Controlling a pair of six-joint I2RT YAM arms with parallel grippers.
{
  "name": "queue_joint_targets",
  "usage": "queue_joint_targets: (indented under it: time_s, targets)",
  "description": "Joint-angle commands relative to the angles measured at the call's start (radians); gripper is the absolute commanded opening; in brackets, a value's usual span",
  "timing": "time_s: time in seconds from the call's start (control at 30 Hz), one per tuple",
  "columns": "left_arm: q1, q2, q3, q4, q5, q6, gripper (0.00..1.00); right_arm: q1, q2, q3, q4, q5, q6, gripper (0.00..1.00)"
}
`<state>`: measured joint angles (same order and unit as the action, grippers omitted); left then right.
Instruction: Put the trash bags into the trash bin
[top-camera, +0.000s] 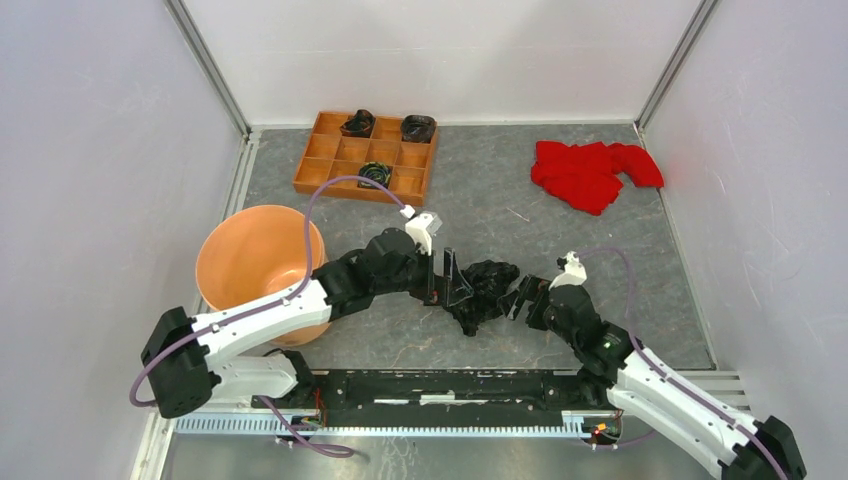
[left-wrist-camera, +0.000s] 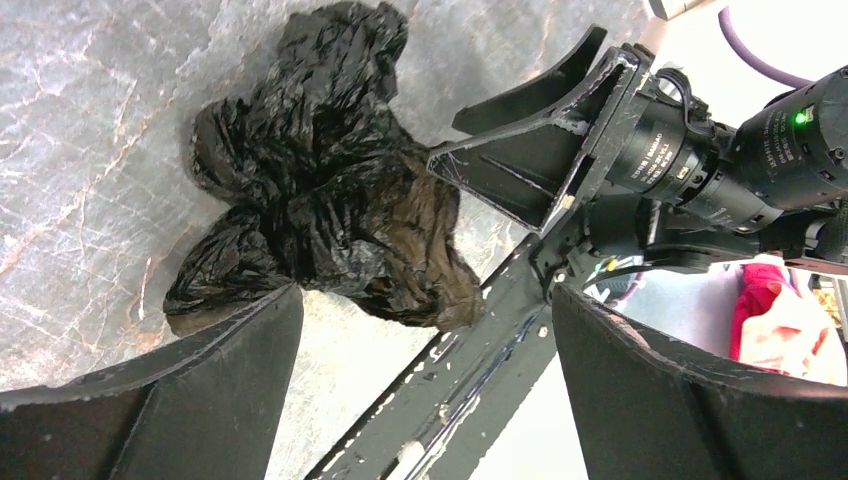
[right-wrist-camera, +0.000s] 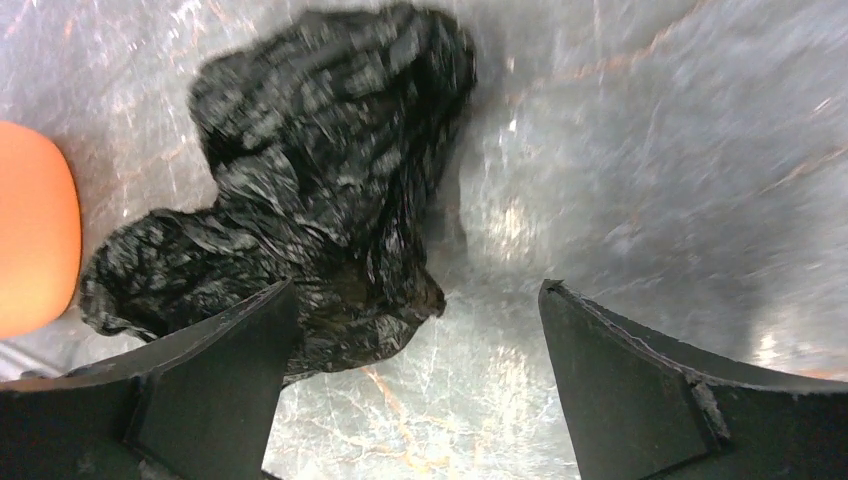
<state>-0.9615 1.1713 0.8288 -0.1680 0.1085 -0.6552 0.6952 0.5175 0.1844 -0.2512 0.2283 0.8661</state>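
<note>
A crumpled black trash bag (top-camera: 483, 292) lies on the grey table between my two grippers. It shows in the left wrist view (left-wrist-camera: 320, 180) and in the right wrist view (right-wrist-camera: 310, 190). My left gripper (top-camera: 452, 280) is open just left of the bag, with nothing between its jaws. My right gripper (top-camera: 520, 297) is open just right of the bag, and it also shows in the left wrist view (left-wrist-camera: 520, 150). The peach-orange trash bin (top-camera: 255, 262) stands at the left, behind my left arm, and its side shows in the right wrist view (right-wrist-camera: 35, 230).
An orange-brown wooden tray (top-camera: 366, 155) with small black rolled bundles stands at the back. A red cloth (top-camera: 592, 172) lies at the back right. White walls close in the table on three sides. The black base rail (top-camera: 450, 385) runs along the near edge.
</note>
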Motion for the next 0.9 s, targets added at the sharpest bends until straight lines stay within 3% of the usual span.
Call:
queue_joint_targets:
  time_s: [0.0,0.1,0.27,0.33,0.4,0.47,0.6,0.87]
  targets:
    - [-0.001,0.034,-0.012,0.068,-0.008,-0.064,1.00,0.001,0.094,-0.051,0.225,-0.157,0.193,0.98]
    - [-0.001,0.015,-0.032,0.085,-0.021,-0.064,1.00,0.005,0.182,-0.053,0.317,-0.215,0.205,0.95]
    - [-0.001,-0.002,-0.068,0.084,-0.031,-0.066,1.00,0.009,0.230,-0.024,0.435,-0.185,0.096,0.67]
    - [-0.001,-0.005,-0.079,0.087,-0.030,-0.066,1.00,0.010,0.244,-0.023,0.490,-0.187,0.043,0.37]
    - [-0.001,-0.011,-0.078,0.080,-0.033,-0.060,1.00,0.009,0.259,-0.004,0.536,-0.222,-0.040,0.15]
    - [0.000,-0.018,-0.065,0.063,-0.041,-0.045,1.00,0.010,0.265,0.049,0.507,-0.255,-0.137,0.01]
    - [0.000,-0.017,-0.026,0.022,-0.063,-0.009,1.00,0.008,0.239,0.179,0.377,-0.242,-0.340,0.00]
    - [0.000,-0.123,0.061,-0.061,-0.160,0.014,1.00,0.008,0.419,0.723,0.047,-0.436,-0.803,0.01]
